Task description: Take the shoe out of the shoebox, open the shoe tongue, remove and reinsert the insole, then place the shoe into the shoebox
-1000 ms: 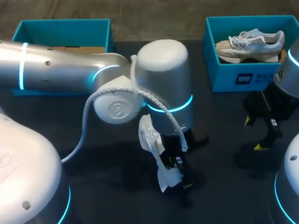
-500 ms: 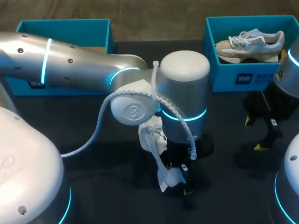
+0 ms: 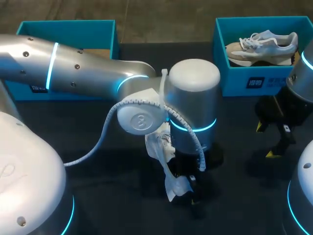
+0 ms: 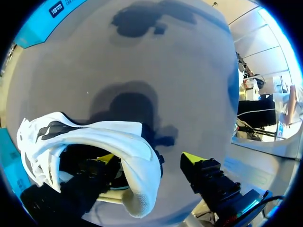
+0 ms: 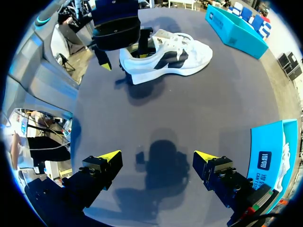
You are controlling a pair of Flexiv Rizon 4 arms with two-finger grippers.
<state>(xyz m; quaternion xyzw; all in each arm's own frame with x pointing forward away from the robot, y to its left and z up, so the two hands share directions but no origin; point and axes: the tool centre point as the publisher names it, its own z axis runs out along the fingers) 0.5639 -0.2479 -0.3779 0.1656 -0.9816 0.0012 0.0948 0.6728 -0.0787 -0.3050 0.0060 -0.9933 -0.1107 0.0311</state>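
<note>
A white shoe [image 3: 164, 147] with a dark side mark stands on the dark table near the middle, partly hidden under my left arm. My left gripper [image 4: 150, 158] is open and straddles its heel [image 4: 142, 189]. One finger is inside the shoe's opening and the other stands outside, apart from the heel. The right wrist view shows the same shoe [image 5: 165, 52] with the left gripper [image 5: 124, 59] at its heel end. Open, with nothing between its fingers, my right gripper [image 3: 264, 140] [image 5: 157, 156] hangs over bare table at the right.
A blue shoebox [image 3: 234, 78] at the back right holds a second, beige-grey shoe [image 3: 261, 46]. Another blue box [image 3: 66, 29] stands at the back left, behind my left arm. In the right wrist view a blue box [image 5: 267, 151] sits beside the right gripper.
My left arm has lowered its gripper a little at the shoe, and the shoe has stayed in place. The right arm has kept still.
</note>
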